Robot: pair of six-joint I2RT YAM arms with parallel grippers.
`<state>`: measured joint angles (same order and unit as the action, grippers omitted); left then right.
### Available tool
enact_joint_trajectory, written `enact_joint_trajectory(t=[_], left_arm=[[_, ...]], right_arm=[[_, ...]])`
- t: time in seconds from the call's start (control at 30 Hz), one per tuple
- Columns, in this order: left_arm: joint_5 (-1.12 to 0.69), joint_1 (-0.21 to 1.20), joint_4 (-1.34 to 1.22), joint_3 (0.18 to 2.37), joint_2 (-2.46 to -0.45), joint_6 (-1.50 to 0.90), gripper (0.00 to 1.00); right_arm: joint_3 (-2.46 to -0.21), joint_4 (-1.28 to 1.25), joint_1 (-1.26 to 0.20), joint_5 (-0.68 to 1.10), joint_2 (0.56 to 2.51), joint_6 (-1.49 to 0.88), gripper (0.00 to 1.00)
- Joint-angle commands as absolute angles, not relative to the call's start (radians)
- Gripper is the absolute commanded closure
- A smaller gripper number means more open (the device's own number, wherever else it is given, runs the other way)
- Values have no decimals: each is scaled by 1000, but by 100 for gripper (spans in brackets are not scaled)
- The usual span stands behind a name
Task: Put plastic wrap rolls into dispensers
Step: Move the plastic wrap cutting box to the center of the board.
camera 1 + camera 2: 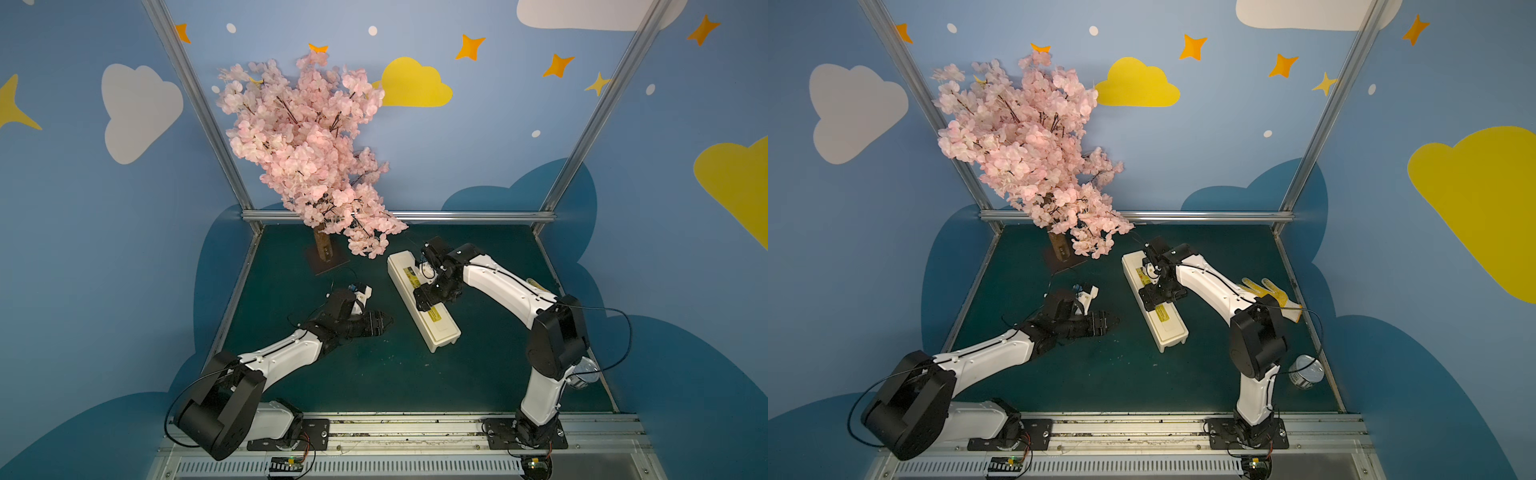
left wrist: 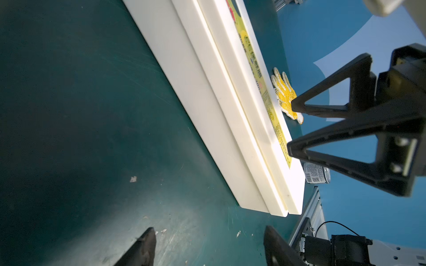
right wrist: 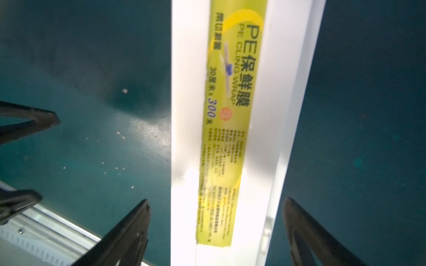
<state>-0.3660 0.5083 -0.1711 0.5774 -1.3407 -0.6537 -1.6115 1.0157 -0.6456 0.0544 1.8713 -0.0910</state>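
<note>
Both top views: one dispenser [image 1: 442,328], lid down, on the worktop [image 1: 374,382]. Its long axis runs diagonally, far-left to near-right. Right gripper [image 1: 428,297] sits over its middle, so it's the nearer arm. Left gripper [image 1: 384,323] is off the left flank, apart. Zero rolls in view; probably inside, can't confirm. A top view adds one glove [image 1: 1271,297], one can [image 1: 1306,372], one tree [image 1: 303,145].

Left wrist: jaws apart, empty, dispenser's long side ahead.

Right wrist: jaws spread wide, straddling the dispenser's width, label [image 3: 230,115] between them, holding nothing.

Dispenser [image 1: 442,330] on table [image 1: 374,374] centre; tree [image 1: 307,137] behind-left; glove [image 1: 1266,293], can [image 1: 1306,372] at right edge.
</note>
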Motion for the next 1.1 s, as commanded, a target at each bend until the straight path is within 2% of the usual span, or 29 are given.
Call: enact_joint_trajectory(t=[0.0,0.37,0.63,1.07], left_arm=[[-375,502,-133,609,-1342,-624,26],[-374,497,-126,614,-1348,-612,26],[-365,478,-146,616,-1380,-603,26],[-412,429,-265,674,-1499,-614,27]], right_arm=[[-1655,1030,-644,33,1911,-60,11],[-1690,1023,-635,37,2049,-62,10],[-1567,991,-647,81,2002,-94,19],[-1365,1000,-724,83,1845,-196,22]])
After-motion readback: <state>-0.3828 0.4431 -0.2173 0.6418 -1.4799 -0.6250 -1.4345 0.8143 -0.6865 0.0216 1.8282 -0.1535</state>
